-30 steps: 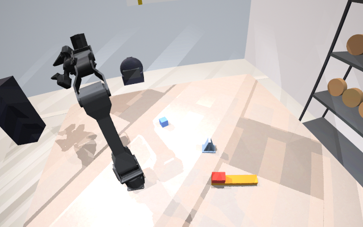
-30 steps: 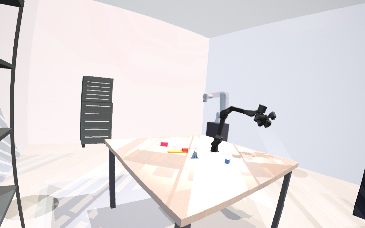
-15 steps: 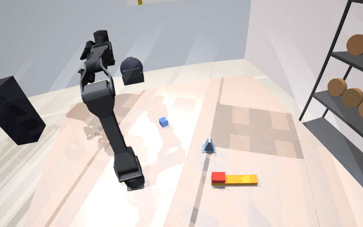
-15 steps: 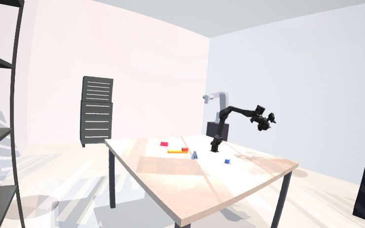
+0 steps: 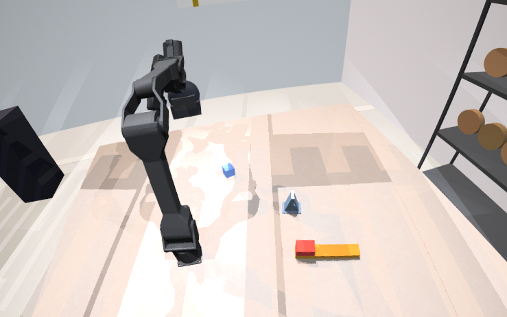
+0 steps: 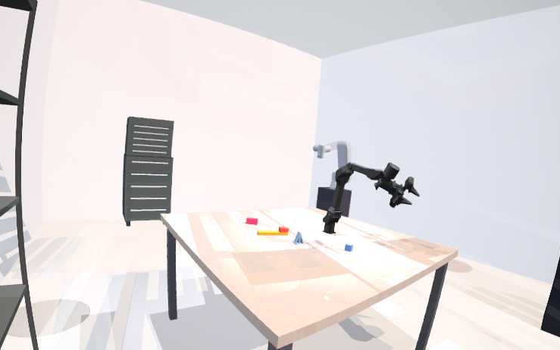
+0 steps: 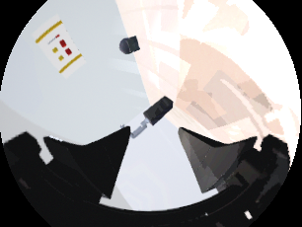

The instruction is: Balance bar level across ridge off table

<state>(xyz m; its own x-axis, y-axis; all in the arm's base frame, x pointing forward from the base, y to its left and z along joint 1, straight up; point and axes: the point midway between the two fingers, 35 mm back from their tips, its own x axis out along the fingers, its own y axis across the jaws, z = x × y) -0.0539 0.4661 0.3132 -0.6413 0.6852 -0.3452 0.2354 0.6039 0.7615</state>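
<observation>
Top view shows the bar (image 5: pixel 327 250), an orange-yellow slat with a red block fixed on its left end, lying flat on the table (image 5: pixel 385 243) toward the near right part of the surface. The ridge (image 5: pixel 291 203), a small grey-blue wedge with a pale crest, stands upright on the table just beyond the bar and apart from it. A small blue cube (image 5: pixel 228 169) sits farther back and to the left, well apart from both. The arm (image 5: pixel 156 157) rises from its base (image 5: pixel 182 245) and folds over at the top. In the exterior view the gripper (image 6: pixel 405 192) hangs high above the far side of the table, well apart from the bar, the ridge and the cube. Its jaws stand spread, with nothing between them; the wrist view confirms two dark fingers parted, with only wall and floor visible in the gap. A small pinkish-red block (image 6: pixel 251 220) rests on the table beyond the bar. A dark drawer cabinet (image 6: pixel 148 167) stands against the back wall.
</observation>
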